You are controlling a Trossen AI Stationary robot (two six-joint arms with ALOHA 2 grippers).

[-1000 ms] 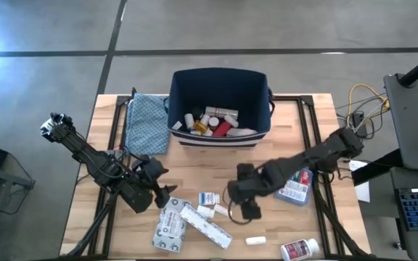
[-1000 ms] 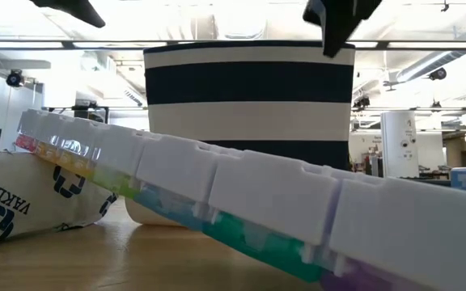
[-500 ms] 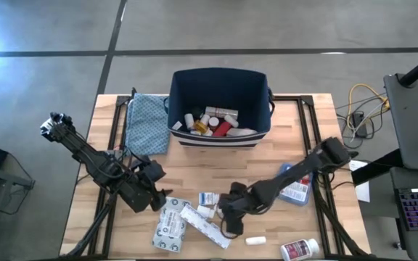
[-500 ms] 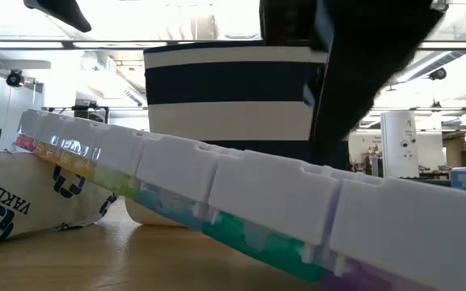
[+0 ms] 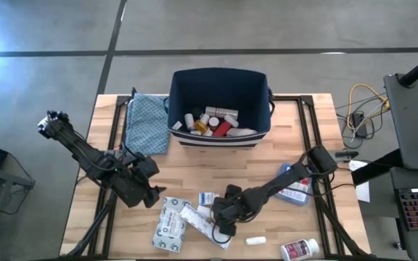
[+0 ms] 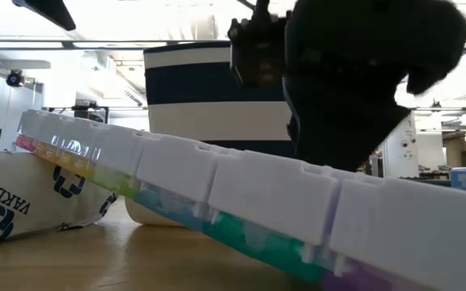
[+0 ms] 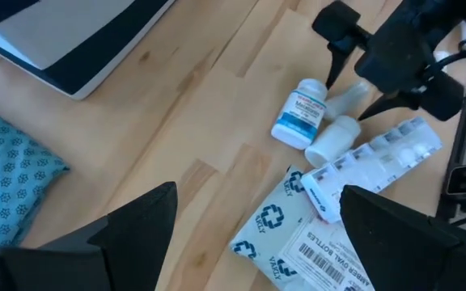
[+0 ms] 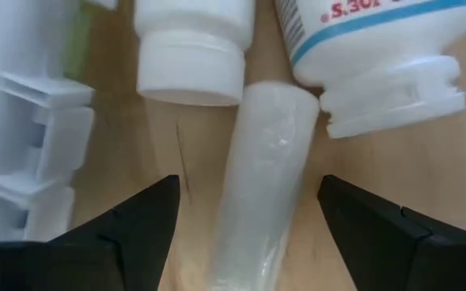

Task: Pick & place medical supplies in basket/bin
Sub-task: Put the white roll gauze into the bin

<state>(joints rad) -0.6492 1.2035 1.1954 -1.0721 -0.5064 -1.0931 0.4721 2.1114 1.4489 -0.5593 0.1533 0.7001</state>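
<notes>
While the left gripper (image 5: 153, 190) hung idle at about eight o'clock on the table, fingers spread and empty over a white packet (image 5: 170, 224), the work was happening nearer the front middle. There the right gripper (image 5: 220, 221) had dropped low at six o'clock, its fingers apart and straddling a clear tube (image 8: 263, 182) lying between two white bottles (image 8: 191, 44). Nothing was gripped yet. I'd call this the reach for the next item. The next move wanted a clean close on the tube alone, without nudging the bottles, then a lift toward the bin (image 5: 219, 80) at twelve o'clock, already holding several supplies.
</notes>
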